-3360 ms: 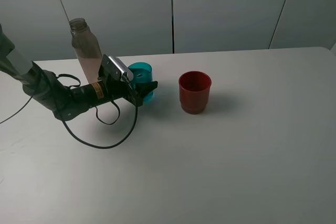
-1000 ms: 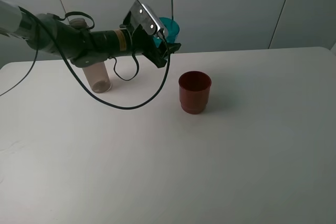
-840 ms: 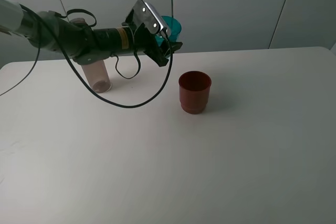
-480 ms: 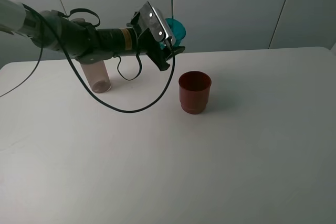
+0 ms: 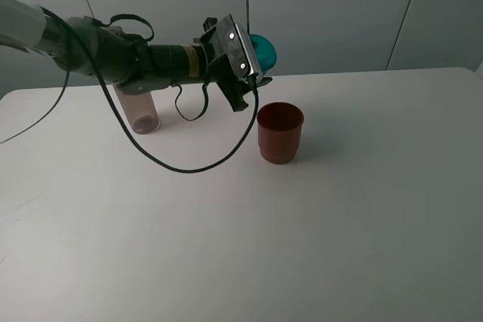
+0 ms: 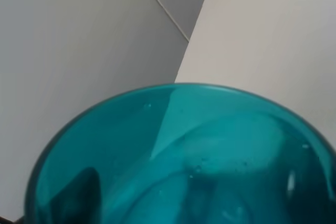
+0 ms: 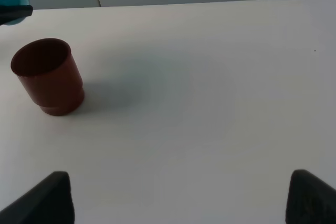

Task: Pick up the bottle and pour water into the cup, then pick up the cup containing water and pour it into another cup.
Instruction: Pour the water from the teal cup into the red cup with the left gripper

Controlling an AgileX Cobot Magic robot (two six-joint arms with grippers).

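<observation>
Teal-blue translucent tumbler (image 5: 263, 48), tilted aloft near the dark red cup (image 5: 280, 133), is pinched by the left gripper (image 5: 256, 67).

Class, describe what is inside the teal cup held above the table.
Inside the teal cup, clear liquid with small bubbles seems to sit. Its bottom is cut off in the wrist view.

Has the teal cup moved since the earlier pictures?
Yes. The teal cup, lifted off the table, has shifted right, closer to the red cup.
</observation>
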